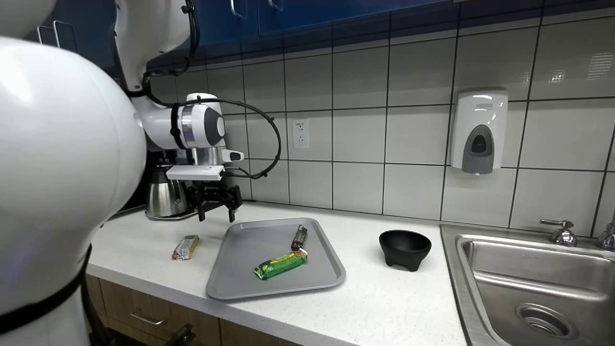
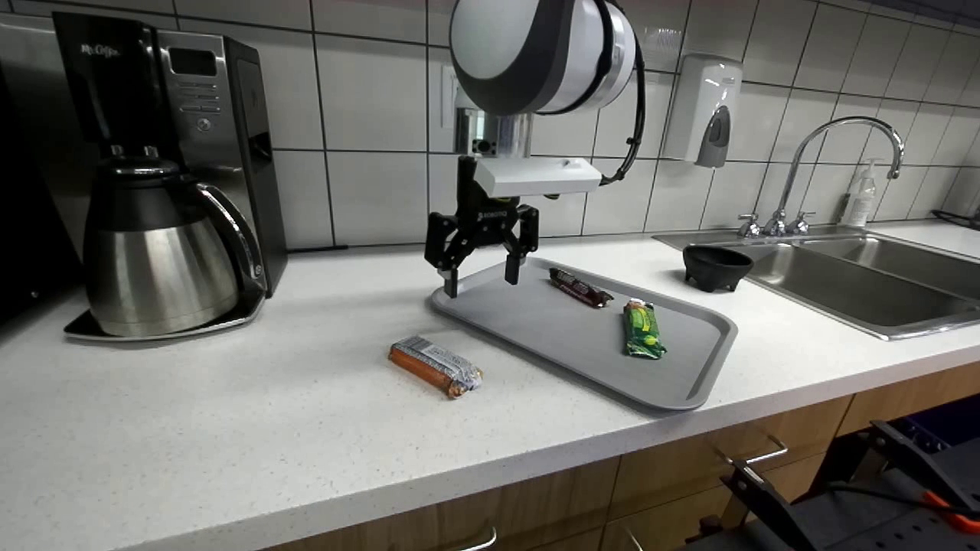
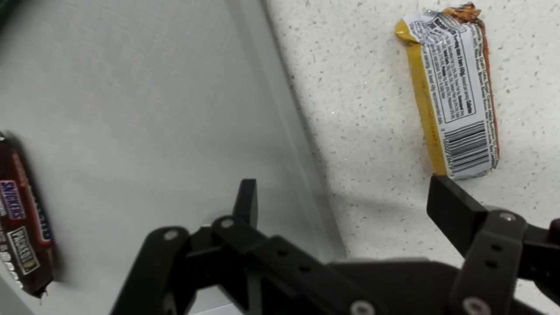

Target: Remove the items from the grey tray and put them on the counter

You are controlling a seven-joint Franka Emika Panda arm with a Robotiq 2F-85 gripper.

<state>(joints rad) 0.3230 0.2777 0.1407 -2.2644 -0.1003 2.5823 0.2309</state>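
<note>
The grey tray (image 1: 235, 274) lies on the white counter (image 2: 230, 428). A brown Snickers bar (image 1: 300, 237) and a green-wrapped bar (image 1: 281, 264) lie on it; both also show in an exterior view as the brown bar (image 2: 579, 288) and the green bar (image 2: 642, 329). A white, yellow and orange wrapped bar (image 2: 436, 366) lies on the counter beside the tray; it also shows in the wrist view (image 3: 455, 96). My gripper (image 2: 481, 285) is open and empty, pointing down above the tray's edge. In the wrist view its fingers (image 3: 343, 183) straddle the tray rim.
A coffee maker (image 2: 218, 115) with a steel carafe (image 2: 161, 264) stands at the back, near the arm. A black footed bowl (image 1: 405, 247) stands between the tray and the sink (image 1: 538, 278). A tiled wall (image 1: 360, 185) with a soap dispenser (image 1: 480, 129) runs behind.
</note>
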